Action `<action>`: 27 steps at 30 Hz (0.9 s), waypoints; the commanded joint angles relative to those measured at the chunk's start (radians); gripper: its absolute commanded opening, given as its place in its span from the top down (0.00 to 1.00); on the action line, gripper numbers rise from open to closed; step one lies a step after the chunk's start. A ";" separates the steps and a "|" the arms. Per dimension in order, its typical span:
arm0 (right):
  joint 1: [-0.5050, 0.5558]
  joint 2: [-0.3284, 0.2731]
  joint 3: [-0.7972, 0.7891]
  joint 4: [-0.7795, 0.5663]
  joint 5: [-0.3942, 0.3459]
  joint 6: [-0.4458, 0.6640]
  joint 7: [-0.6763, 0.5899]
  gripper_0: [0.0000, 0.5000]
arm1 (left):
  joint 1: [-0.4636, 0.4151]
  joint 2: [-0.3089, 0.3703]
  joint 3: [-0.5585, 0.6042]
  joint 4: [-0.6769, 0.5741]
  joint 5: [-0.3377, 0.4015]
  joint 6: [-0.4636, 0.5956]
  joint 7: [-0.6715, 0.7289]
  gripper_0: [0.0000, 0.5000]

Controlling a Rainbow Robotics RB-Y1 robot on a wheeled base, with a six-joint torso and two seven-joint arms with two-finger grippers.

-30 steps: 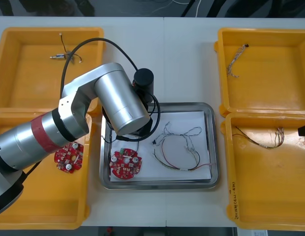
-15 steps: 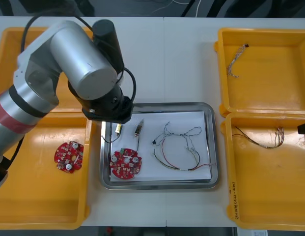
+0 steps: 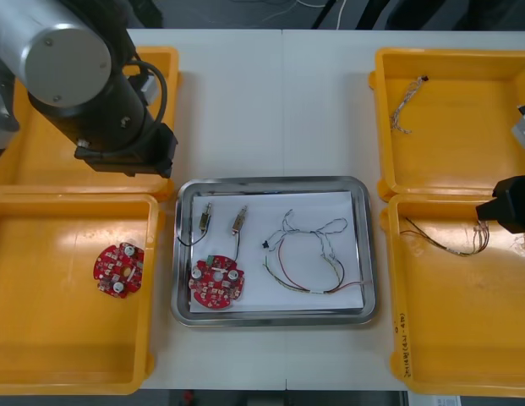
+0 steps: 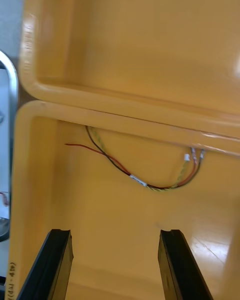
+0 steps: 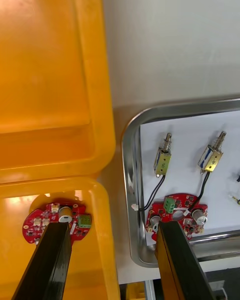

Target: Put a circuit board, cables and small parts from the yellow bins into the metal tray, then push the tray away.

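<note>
My left gripper point(image 5: 114, 266) hangs with its two black fingers wide apart and nothing between them. It is above the seam between the near-left yellow plastic bin point(image 3: 59, 338) and the shiny rectangular metal tray point(image 3: 369, 254) with its white lining. In the front view that arm sits at 10 o'clock of the table, over the far-left yellow bin point(image 3: 42, 169).

The tray lies mid-table. Inside it, a round red circuit board point(image 3: 217, 283) lies at 7 o'clock, close to the near rim. Two small metal parts point(image 3: 203, 222) lie side by side at 10 o'clock, their black leads trailing towards the board. A loose tangle of thin cables point(image 3: 308, 258) spreads from the centre towards 4 o'clock. A second round red board point(image 3: 118, 269) lies in the near-left bin.

At 12 o'clock of the tray, the light table point(image 3: 279, 101) runs open between the far bins. At 9 o'clock a narrow strip of table parts the rim from the bin. At 3 o'clock the rim sits so close to the near-right yellow bin point(image 3: 465, 338) that I cannot tell whether they touch.

My right gripper point(image 4: 114, 267), at 3 o'clock of the table, is spread and empty over that bin. It is short of a red and yellow cable point(image 4: 145, 180) lying by the bin's far wall. A pale twisted cable point(image 3: 406, 106) lies in the far-right yellow bin point(image 3: 465, 152).
</note>
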State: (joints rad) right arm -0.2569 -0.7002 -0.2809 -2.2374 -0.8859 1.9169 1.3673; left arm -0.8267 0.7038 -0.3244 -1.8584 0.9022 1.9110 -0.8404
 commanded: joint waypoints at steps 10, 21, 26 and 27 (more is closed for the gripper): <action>-0.262 -0.035 0.278 -0.030 -0.051 0.003 -0.030 0.00 | 0.155 0.171 0.225 -0.131 0.029 0.009 -0.161 0.00; -0.420 0.005 0.513 -0.030 -0.047 0.003 -0.019 0.00 | 0.345 0.244 0.403 -0.215 0.064 0.009 -0.197 0.00; -0.443 0.005 0.634 -0.030 -0.047 0.003 -0.008 0.00 | 0.419 0.247 0.475 -0.234 0.064 0.009 -0.215 0.00; -0.444 0.007 0.643 -0.030 -0.047 0.003 -0.008 0.00 | 0.426 0.247 0.481 -0.235 0.064 0.009 -0.217 0.00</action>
State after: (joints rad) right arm -0.6598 -0.7074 0.2973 -2.2403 -0.9284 1.9169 1.3674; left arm -0.4458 0.9064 0.1009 -2.0573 0.9588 1.9132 -0.9616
